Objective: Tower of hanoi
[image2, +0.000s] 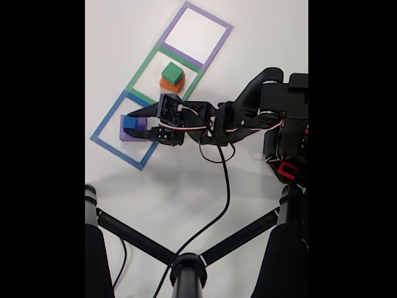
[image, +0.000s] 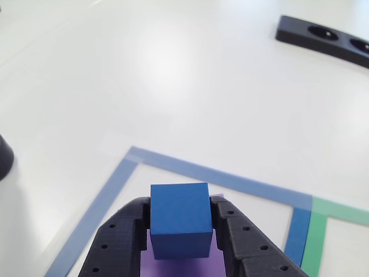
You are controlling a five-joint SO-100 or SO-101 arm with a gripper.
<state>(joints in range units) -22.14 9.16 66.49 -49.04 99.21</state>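
Blue cube (image: 179,220) clamped between both black fingers (image: 118,239) of gripper (image: 180,228) in other view; side faces of cube pressed against inner finger faces. Held directly over purple block (image: 181,262), seen as flat purple surface under and behind cube. Contact between cube and purple block: cannot tell from either view.

Fixed view: blue cube (image2: 129,123) sits on or just above purple block (image2: 132,131), inside blue tape square (image2: 105,123), the one nearest lower left of the row. Gripper (image2: 133,119) reaches in from right, arm (image2: 248,112) stretched nearly level across white table (image2: 124,49). Black cable (image2: 222,186) trails from arm down toward bottom of view.

Green block (image2: 173,72) stacked on salmon-orange block (image2: 167,83) inside green tape square (image2: 144,67), middle of row. Stack close to gripper. Purple tape square (image2: 217,25) at top of row, adjoining green one.

Other view: blue tape corner (image: 134,154) ahead of cube, green tape (image: 340,210) adjoining at right. Black slab with round holes (image: 323,37) at upper right on table. Dark rounded object (image: 4,156) at left edge, cut off by frame, not identifiable.

Fixed view, bottom: black stand with three spreading legs (image2: 186,267).
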